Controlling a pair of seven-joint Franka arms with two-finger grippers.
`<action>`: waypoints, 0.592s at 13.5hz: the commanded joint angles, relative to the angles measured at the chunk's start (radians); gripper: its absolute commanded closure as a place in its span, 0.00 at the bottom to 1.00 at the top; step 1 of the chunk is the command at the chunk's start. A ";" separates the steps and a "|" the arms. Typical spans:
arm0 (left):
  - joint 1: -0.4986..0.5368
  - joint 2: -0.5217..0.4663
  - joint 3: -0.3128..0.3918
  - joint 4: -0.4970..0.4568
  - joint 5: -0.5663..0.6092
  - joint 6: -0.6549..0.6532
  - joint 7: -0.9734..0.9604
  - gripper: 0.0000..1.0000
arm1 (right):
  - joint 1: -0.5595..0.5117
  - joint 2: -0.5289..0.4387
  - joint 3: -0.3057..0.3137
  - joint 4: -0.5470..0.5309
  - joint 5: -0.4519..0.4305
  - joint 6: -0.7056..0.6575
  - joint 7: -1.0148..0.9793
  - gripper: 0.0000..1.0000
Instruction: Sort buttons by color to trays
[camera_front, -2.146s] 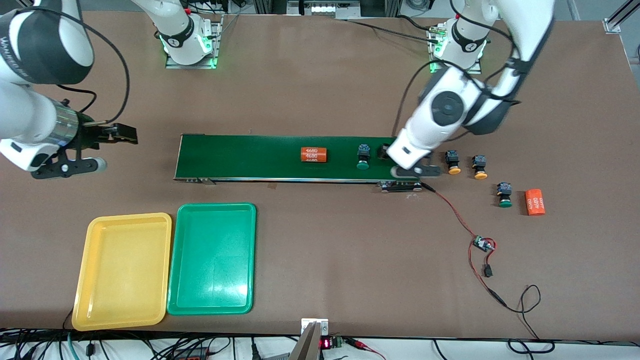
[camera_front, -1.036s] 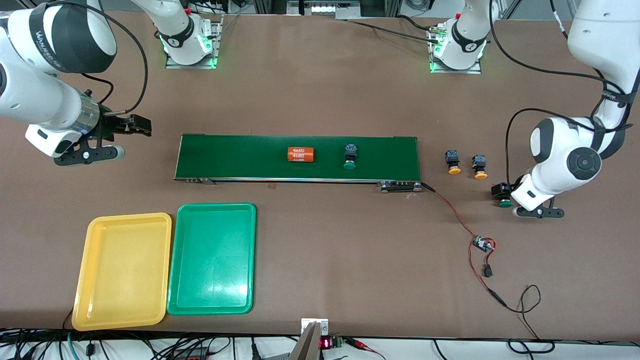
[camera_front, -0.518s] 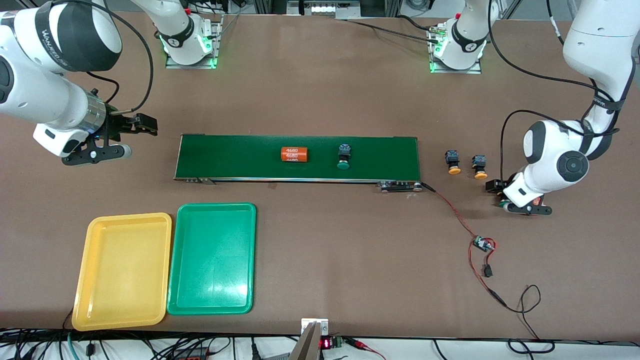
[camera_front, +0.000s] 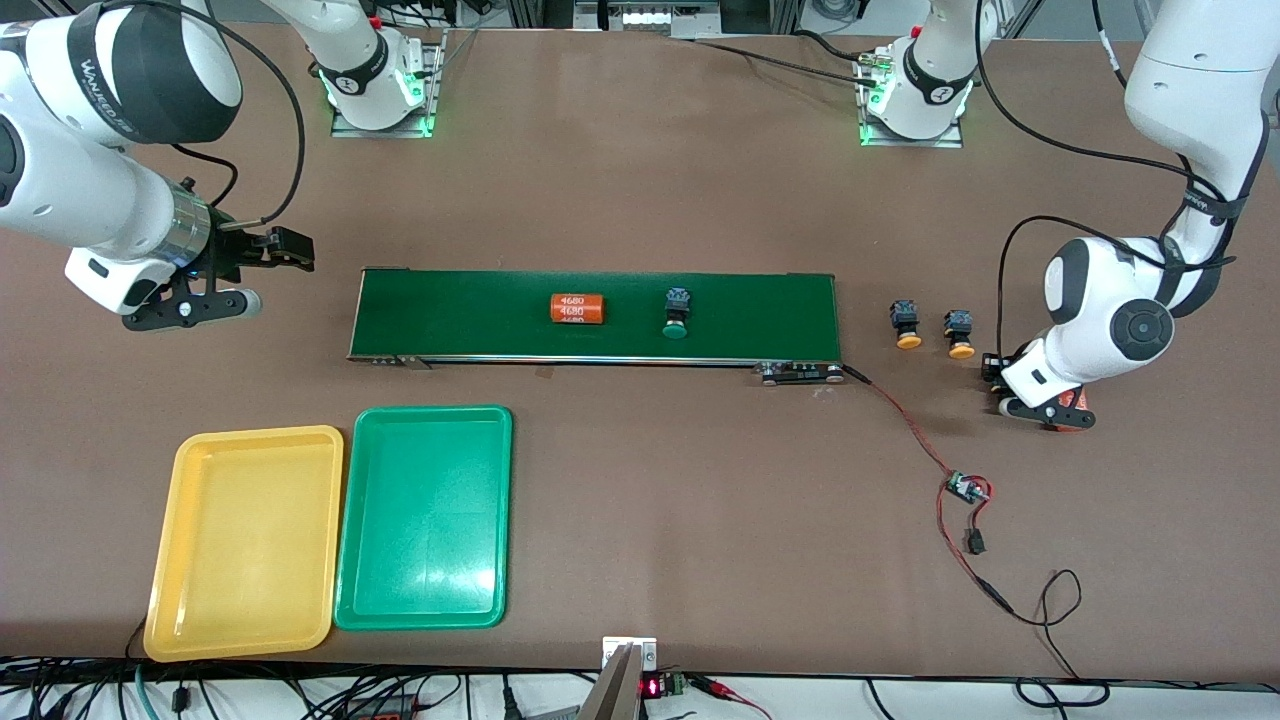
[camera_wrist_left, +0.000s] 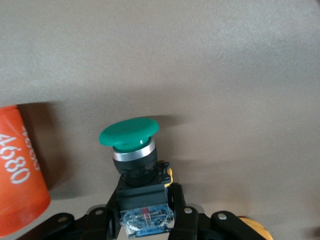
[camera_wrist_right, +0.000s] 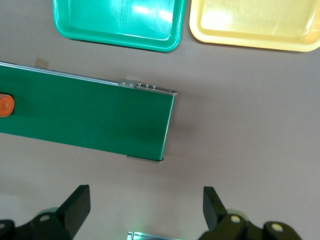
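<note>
We list two white arms with rounded shells and dark grey joint caps, one shell printed with grey lettering. Each base (camera_front: 378, 85) sits on a metal plate and glows green. Black cables loop along both arms. The right gripper (camera_front: 240, 275) and left gripper (camera_front: 1040, 405) are black, with silver screws at the finger mounts.

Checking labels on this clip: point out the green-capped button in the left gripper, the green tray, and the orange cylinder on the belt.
green-capped button (camera_wrist_left: 129, 132), left wrist view, on its cap.
green tray (camera_front: 424, 518), front view, on its floor.
orange cylinder (camera_front: 578, 308), front view, on its printed side.
</note>
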 joint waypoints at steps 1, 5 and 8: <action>0.006 -0.080 -0.054 0.029 0.010 -0.151 0.023 0.82 | 0.003 -0.017 -0.001 -0.021 0.021 0.010 0.013 0.00; 0.003 -0.131 -0.284 0.087 -0.001 -0.371 0.014 0.82 | 0.023 -0.009 0.000 -0.026 0.056 0.026 0.015 0.00; -0.007 -0.137 -0.419 0.086 -0.136 -0.403 -0.111 0.82 | 0.073 -0.003 0.000 -0.049 0.056 0.071 0.135 0.00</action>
